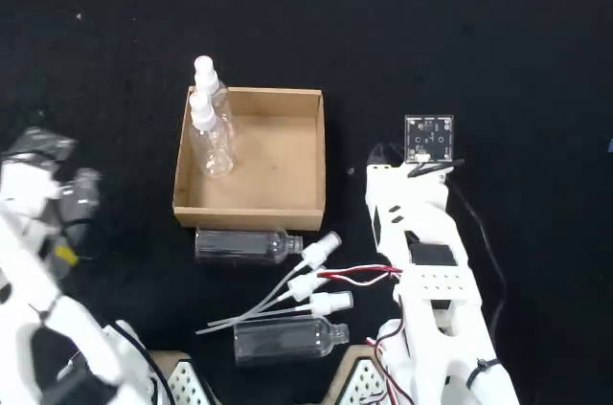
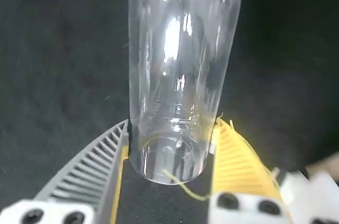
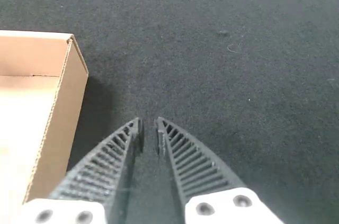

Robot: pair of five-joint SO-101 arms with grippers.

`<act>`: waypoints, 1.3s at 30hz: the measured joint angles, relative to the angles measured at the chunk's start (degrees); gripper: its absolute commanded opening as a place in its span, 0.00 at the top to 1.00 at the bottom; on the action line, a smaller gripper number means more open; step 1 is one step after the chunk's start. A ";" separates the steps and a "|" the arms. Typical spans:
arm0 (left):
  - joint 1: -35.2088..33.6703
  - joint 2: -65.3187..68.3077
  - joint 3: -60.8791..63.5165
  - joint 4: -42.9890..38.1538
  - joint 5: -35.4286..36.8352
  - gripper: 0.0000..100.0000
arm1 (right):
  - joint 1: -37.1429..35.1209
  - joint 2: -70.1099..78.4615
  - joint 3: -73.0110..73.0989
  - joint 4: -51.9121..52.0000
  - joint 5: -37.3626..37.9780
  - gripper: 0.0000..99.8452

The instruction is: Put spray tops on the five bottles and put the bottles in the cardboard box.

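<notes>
A clear bottle (image 2: 180, 70) is sitting clamped in the left gripper (image 2: 172, 124) (one finger yellow); the closed right gripper (image 3: 148, 124) is hovering beside the cardboard box (image 3: 62, 108).

— The held bottle (image 2: 180, 65) in the left tool (image 2: 172, 124) runs out of the left wrist picture, so its far end can't be judged.
— From above, that bottle is a grey blur near the picture's edge, and the left arm (image 1: 29, 271) is cut off there.
— At the cardboard box (image 1: 249, 216), the rear bottle (image 1: 204, 70) is partly hidden behind the front bottle (image 1: 213, 146).
— The right wrist view crops the box; most of it falls outside the frame.
</notes>
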 measured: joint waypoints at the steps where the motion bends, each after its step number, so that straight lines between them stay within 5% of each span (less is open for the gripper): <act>1: -2.46 2.29 0.00 -1.85 0.70 0.88 | 0.00 0.00 0.00 0.00 0.00 0.97; 8: -16.44 16.88 -4.13 -4.40 5.01 0.87 | 0.00 0.00 0.00 0.00 0.00 0.97; 14: -20.75 19.25 -4.13 -4.57 5.19 0.69 | 0.00 0.00 0.00 0.00 0.00 0.97; 26: -14.24 19.43 -10.02 -2.81 5.19 0.68 | 0.00 0.00 0.00 0.00 0.00 0.97; 39: -6.24 19.69 -4.92 -17.05 4.92 0.68 | 0.00 0.00 0.00 0.00 0.00 0.97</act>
